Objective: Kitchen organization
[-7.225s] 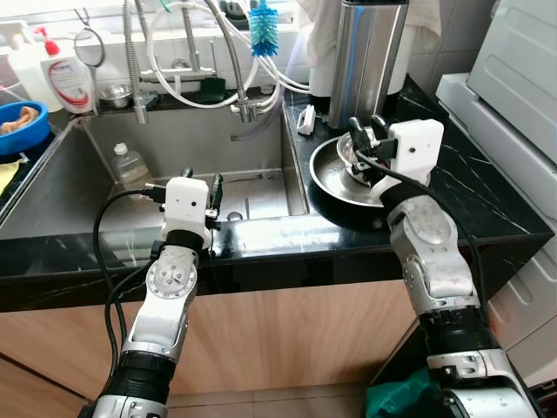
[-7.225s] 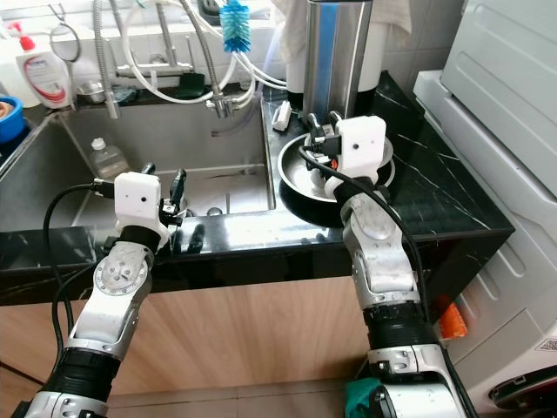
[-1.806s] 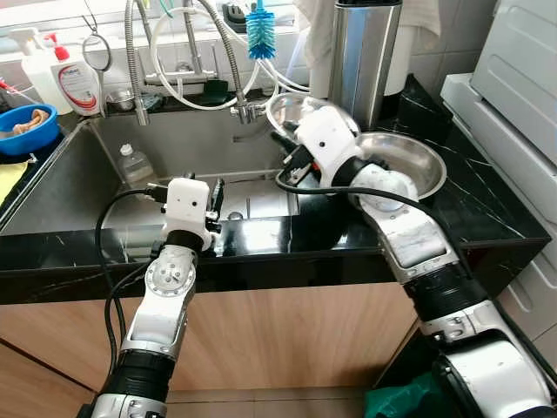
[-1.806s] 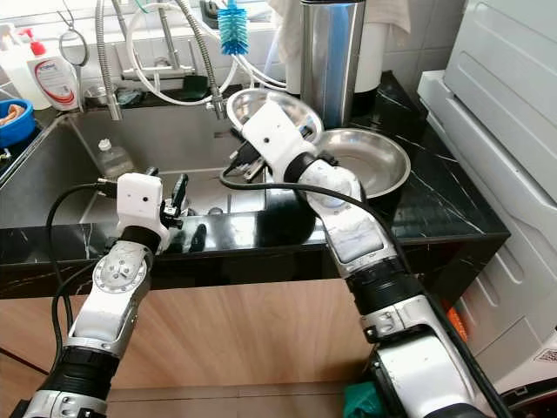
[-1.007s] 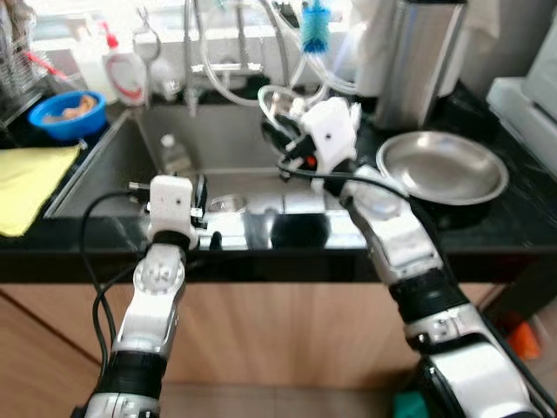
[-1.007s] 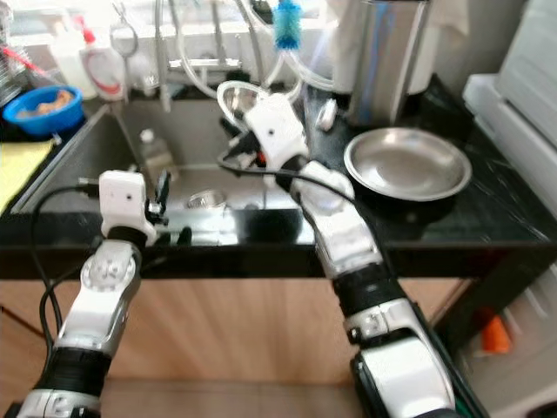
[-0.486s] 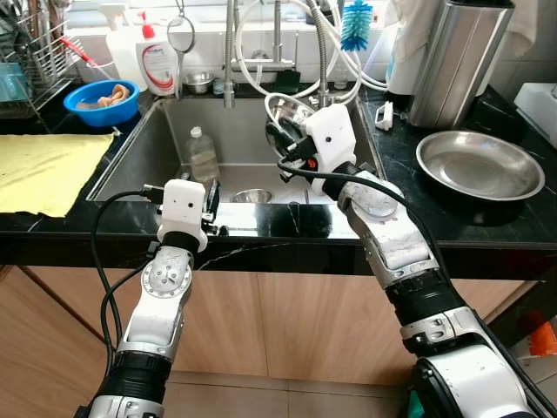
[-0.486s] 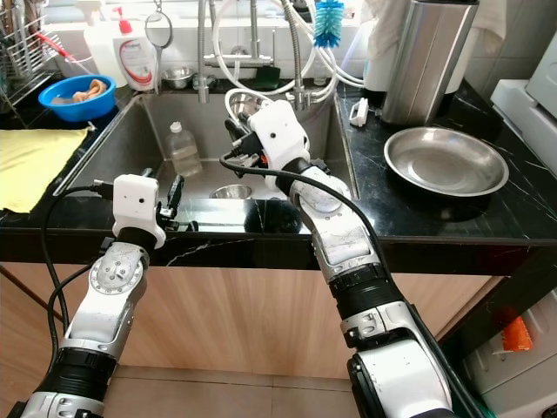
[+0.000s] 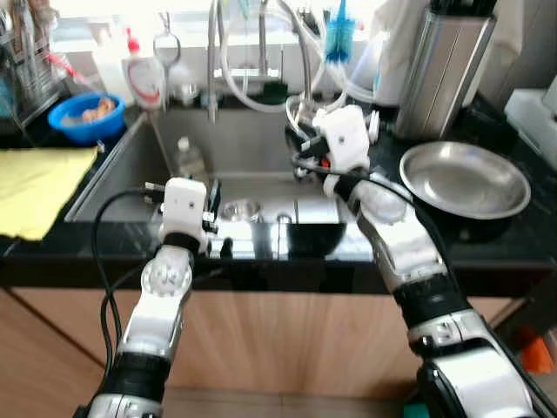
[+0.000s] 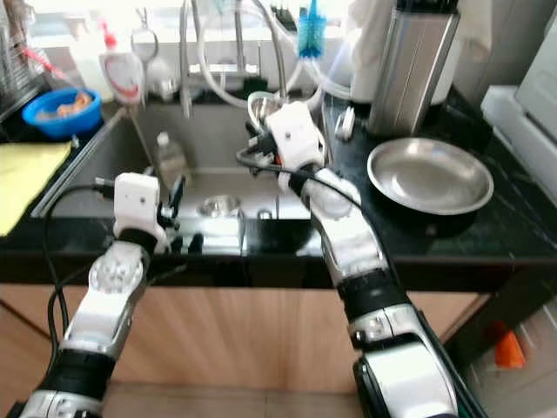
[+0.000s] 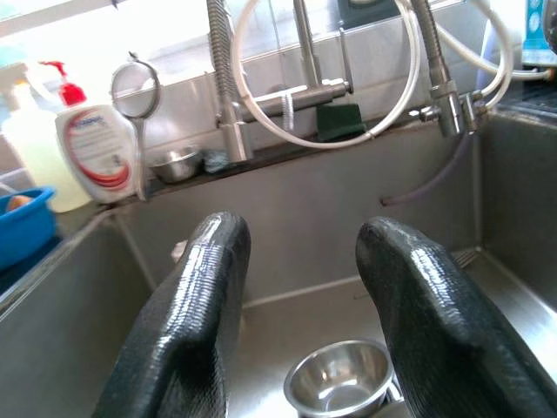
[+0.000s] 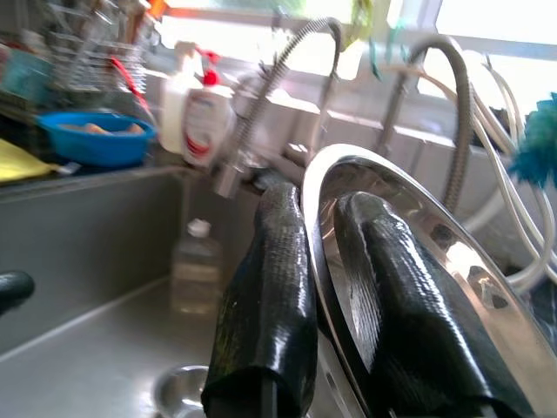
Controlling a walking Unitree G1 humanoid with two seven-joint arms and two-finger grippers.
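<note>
Steel bowl (image 12: 409, 261): likely light, rigid, slick when wet; best taken by the thin rim. Held on edge above the sink (image 9: 261, 165), rim clamped between the right gripper (image 12: 335, 287) fingers. Left gripper (image 11: 300, 305) idle at the sink's front, fingers apart, holding nothing.

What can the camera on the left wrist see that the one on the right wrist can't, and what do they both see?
Left wrist view alone: the open left gripper, a green sponge and a small strainer by the taps.

Right wrist view alone: the right gripper pinching a steel bowl's rim, and a plastic bottle in the sink.

Both: the small steel bowl in the sink, the soap bottle, the blue bowl.
</note>
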